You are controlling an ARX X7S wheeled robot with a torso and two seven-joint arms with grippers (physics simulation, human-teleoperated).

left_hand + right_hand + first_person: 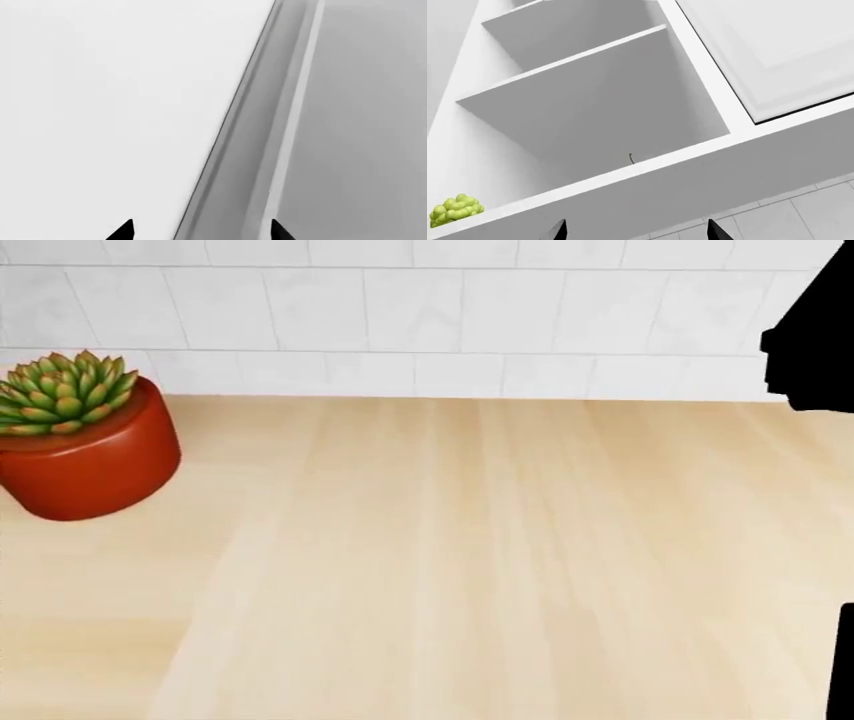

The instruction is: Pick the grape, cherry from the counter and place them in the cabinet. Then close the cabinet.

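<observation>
In the right wrist view the cabinet (647, 185) stands open, seen from below. The grape (455, 208), a pale green bunch, lies on its bottom shelf at one end. Further along that shelf a thin dark stem (631, 158) pokes up over the front rail. It looks like the cherry's, and the fruit itself is hidden behind the rail. My right gripper (637, 231) is open and empty below the cabinet's rail. My left gripper (203, 232) is open too, facing a white cabinet panel (107, 110) and its edge. The counter (454, 560) shows in the head view with no fruit on it.
A spiky succulent in a red pot (83, 445) stands at the counter's back left, before the white tiled wall (441, 310). A black part of my right arm (817, 330) shows at the head view's right edge. A shut cabinet door (774, 50) adjoins the open compartment.
</observation>
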